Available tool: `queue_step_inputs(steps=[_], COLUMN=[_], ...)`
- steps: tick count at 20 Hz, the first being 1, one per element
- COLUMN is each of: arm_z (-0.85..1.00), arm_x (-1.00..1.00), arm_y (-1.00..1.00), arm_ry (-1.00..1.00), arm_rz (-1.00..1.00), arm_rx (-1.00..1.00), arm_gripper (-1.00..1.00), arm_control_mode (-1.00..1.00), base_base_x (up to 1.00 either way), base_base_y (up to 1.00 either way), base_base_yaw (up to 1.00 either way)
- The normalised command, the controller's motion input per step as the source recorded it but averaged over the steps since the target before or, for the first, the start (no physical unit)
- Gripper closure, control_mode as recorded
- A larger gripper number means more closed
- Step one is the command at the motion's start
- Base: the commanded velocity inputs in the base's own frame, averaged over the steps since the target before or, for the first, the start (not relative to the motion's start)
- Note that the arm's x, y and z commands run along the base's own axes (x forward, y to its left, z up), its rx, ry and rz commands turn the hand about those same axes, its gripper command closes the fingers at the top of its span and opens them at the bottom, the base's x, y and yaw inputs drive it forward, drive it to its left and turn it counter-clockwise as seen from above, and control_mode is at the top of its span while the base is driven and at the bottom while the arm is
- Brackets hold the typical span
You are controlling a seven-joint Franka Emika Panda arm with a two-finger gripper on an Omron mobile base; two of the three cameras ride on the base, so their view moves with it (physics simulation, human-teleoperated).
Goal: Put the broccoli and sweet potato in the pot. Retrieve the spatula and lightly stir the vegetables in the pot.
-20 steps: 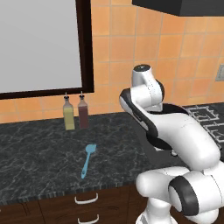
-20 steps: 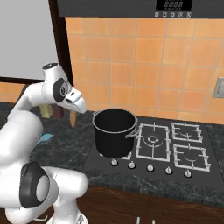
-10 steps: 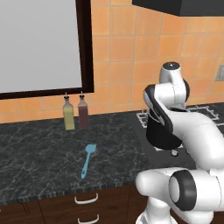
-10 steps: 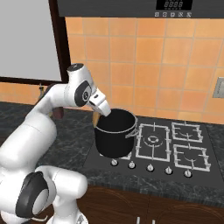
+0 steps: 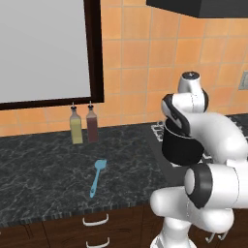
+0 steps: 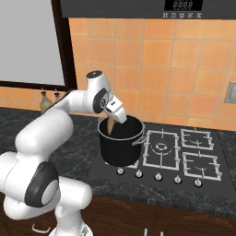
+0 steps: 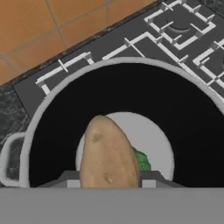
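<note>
I have my tool (image 6: pixel 112 123) closed around the small tan-brown sweet potato (image 7: pixel 108 157), a tapered tuber that stands up from the bottom middle of the hand view, its far end pointing into the tall black cylindrical pot (image 6: pixel 120 144) with the shiny rim. I hold it directly over the pot's mouth so that, once let go, it should fall inside rather than onto the stove. The pot stands on the near left burner of the black hob (image 6: pixel 184 154), at the centre of the right base view, and in the left base view it sits at the right behind my arm. On the pale pot floor, just to the right of the tuber in the hand view, a small dark green lumpy piece of broccoli (image 7: pixel 141 160) already lies, so I judge that half of the loading is done. The slim light blue spatula (image 5: pixel 97 176) lies flat on the dark marbled tabletop (image 5: pixel 43 179) at lower left of the left base view, well apart from the pot, waiting for the stirring step.
</note>
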Motion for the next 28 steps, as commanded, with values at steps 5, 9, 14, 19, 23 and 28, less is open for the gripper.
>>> queue_step_inputs(steps=[5, 9, 14, 19, 23, 28], arm_z=[-0.38, -0.12, -0.21, -0.40, -0.20, 0.24], arm_x=[0.22, 0.03, 0.02, -0.02, 0.00, -0.06], arm_y=[-0.26, -0.31, -0.05, 0.00, 0.00, 0.00], arm_ry=[0.00, 0.00, 0.00, 0.00, 0.01, 0.00], arm_rz=[0.00, 0.00, 0.00, 0.00, 0.00, 0.00], arm_rx=[0.00, 0.00, 0.00, 0.00, 0.00, 0.05], arm_gripper=[1.00, 1.00, 1.00, 1.00, -1.00, -1.00], arm_control_mode=[-1.00, -1.00, -1.00, -1.00, -1.00, -1.00], base_base_x=[0.00, 0.00, 0.00, 0.00, 0.00, 0.00], base_base_y=[0.00, 0.00, 0.00, 0.00, 0.00, 0.00], base_base_yaw=[0.00, 0.00, 0.00, 0.00, 0.00, 0.00])
